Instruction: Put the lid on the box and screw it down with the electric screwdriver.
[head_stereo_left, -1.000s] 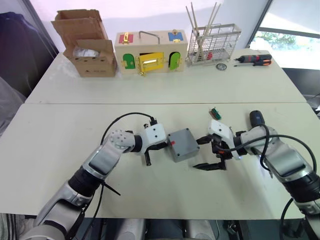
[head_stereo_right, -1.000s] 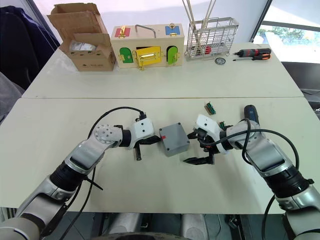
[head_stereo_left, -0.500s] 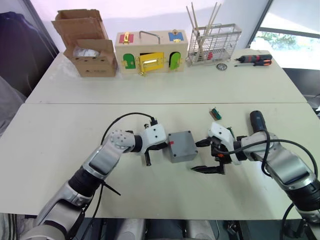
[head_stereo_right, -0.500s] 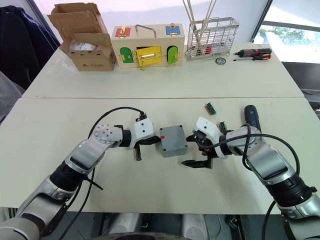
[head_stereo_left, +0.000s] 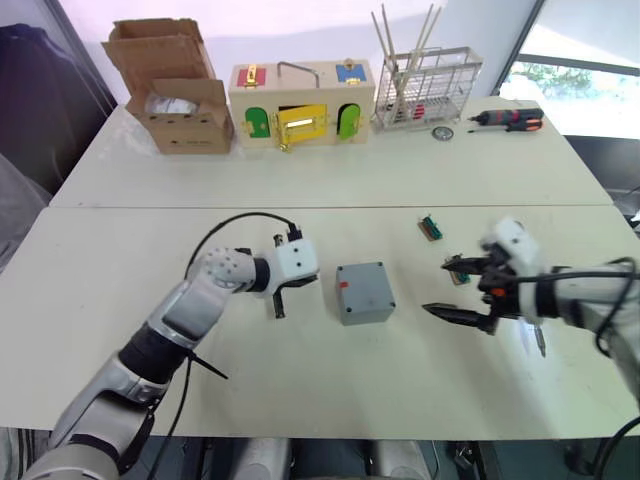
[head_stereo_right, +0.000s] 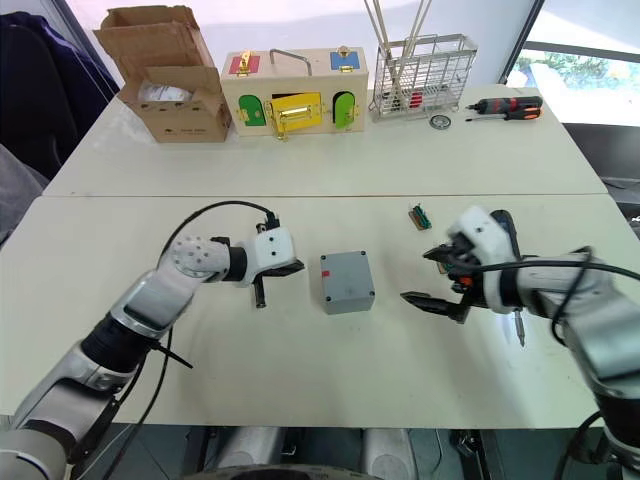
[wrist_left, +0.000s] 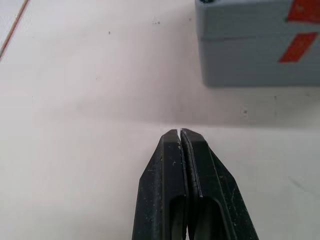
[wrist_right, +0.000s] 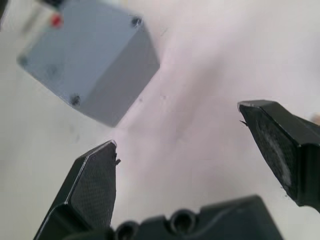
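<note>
Both grippers have drawn back from the box, which I see lidded at mid-desk. Left gripper, at its 9 o'clock, is closed on nothing; right gripper, at 3 o'clock, gapes wide, empty. Cardboard box sits at 11 o'clock, something pale inside.

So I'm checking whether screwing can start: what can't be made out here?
- Screws: the box with the lid on it shows dark corner holes in the right wrist view, too blurred to tell if screws sit in them.
- Electric screwdriver: mostly hidden behind the right gripper and arm in the eye views.
- Wires inside the box: covered by the lid.
</note>
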